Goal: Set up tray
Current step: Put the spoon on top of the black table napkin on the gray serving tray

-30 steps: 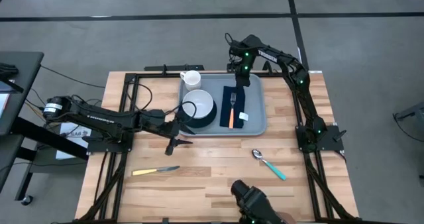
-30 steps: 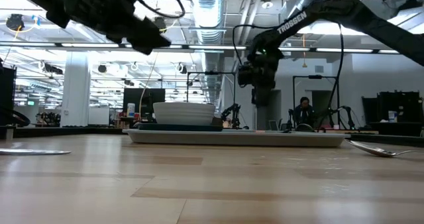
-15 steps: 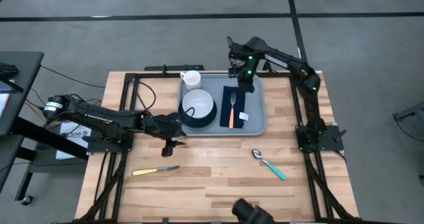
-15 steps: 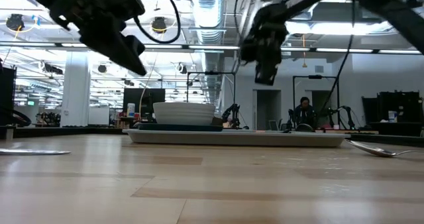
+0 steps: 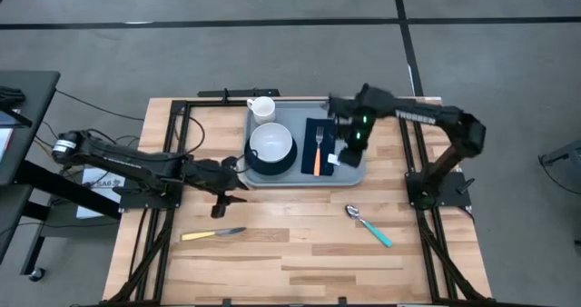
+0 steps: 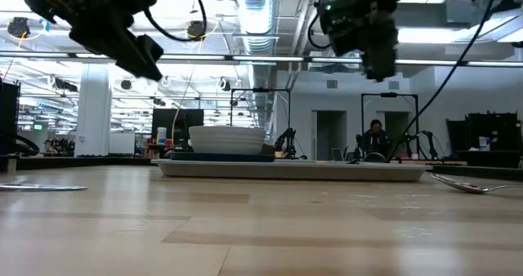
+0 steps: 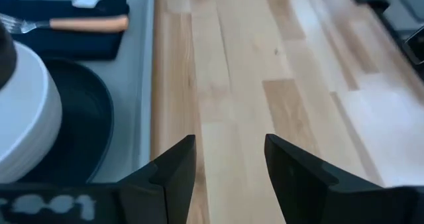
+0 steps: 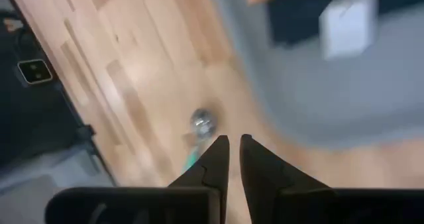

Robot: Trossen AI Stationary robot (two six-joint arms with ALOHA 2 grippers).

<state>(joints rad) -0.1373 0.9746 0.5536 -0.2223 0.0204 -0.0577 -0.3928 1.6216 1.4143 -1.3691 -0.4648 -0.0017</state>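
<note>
The light blue-grey tray (image 5: 356, 171) lies at the table's far middle. It carries a white bowl (image 5: 270, 143) standing on a dark plate (image 5: 258, 169), and a navy napkin (image 5: 310, 133) with an orange-handled fork (image 5: 318, 154) lying on it. My right gripper (image 5: 345, 153) hangs high over the tray's right part, pointing steeply down; its fingers are shut with only a slit between them (image 8: 232, 148) and hold nothing. My left gripper (image 5: 221, 207) hovers open (image 7: 228, 158) above bare wood by the tray's near left corner.
A white mug (image 5: 261, 108) stands by the tray's far left corner. A teal-handled spoon (image 5: 368, 223) lies on the wood near the tray's right side. A yellow-handled knife (image 5: 212, 234) lies toward the near left. Bare wood stretches along the near edge.
My right gripper has risen from the tray's far edge and swung toward the near right, across the napkin, rolling as it went. My left gripper has drawn back a little toward the table's left edge, away from the plate, and has tipped.
</note>
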